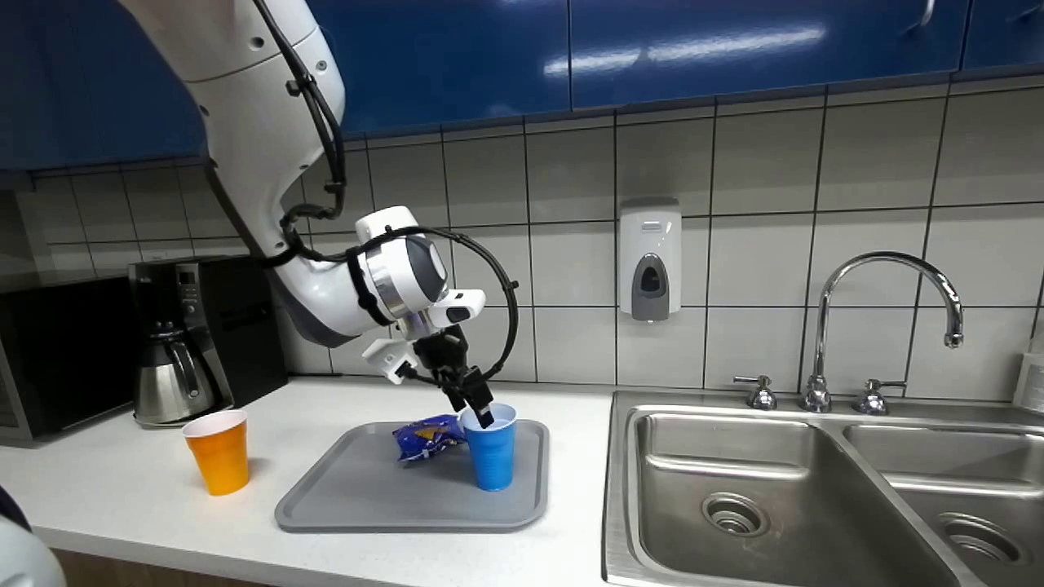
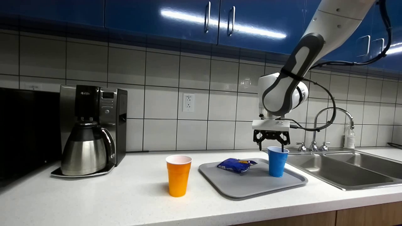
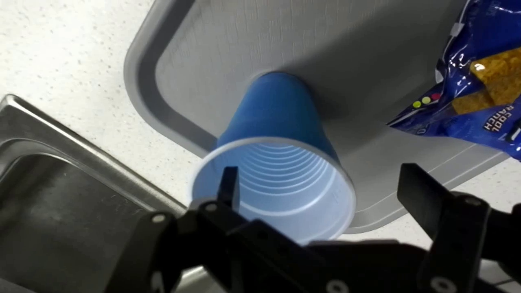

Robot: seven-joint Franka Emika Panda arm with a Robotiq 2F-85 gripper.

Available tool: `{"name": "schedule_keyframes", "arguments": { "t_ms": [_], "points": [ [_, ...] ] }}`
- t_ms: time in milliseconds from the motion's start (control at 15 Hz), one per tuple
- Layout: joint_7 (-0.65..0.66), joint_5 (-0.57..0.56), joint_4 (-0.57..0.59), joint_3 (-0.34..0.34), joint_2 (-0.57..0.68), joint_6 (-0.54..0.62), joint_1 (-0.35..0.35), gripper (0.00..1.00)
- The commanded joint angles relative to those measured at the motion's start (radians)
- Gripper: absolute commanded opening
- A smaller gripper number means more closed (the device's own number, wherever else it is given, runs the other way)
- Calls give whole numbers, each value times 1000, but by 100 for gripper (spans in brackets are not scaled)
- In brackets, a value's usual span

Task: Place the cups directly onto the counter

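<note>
On the counter [image 2: 94, 201] sits the grey tray [image 2: 241, 184], and above it my gripper [image 2: 271, 149] hangs spread and empty, the orange cup [image 2: 178, 177] beside the tray, the blue cup [image 2: 277, 165] on it, probably light and easily dented, so I'd best pinch its upper wall [image 3: 276, 120] softly.

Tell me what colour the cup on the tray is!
Blue outside, paler inside: the cup shows best in the wrist view.
</note>
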Motion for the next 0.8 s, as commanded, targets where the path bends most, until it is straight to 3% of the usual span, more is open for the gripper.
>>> {"name": "schedule_keyframes", "arguments": {
  "t_ms": [0,67,200,733],
  "points": [
    [32,4,11,-31,21,21,26,96],
    [36,0,10,-36,23,25,30,72],
    [39,-4,6,-44,22,35,39,69],
    [48,-18,1,-60,10,30,71,7]
  ]
}}
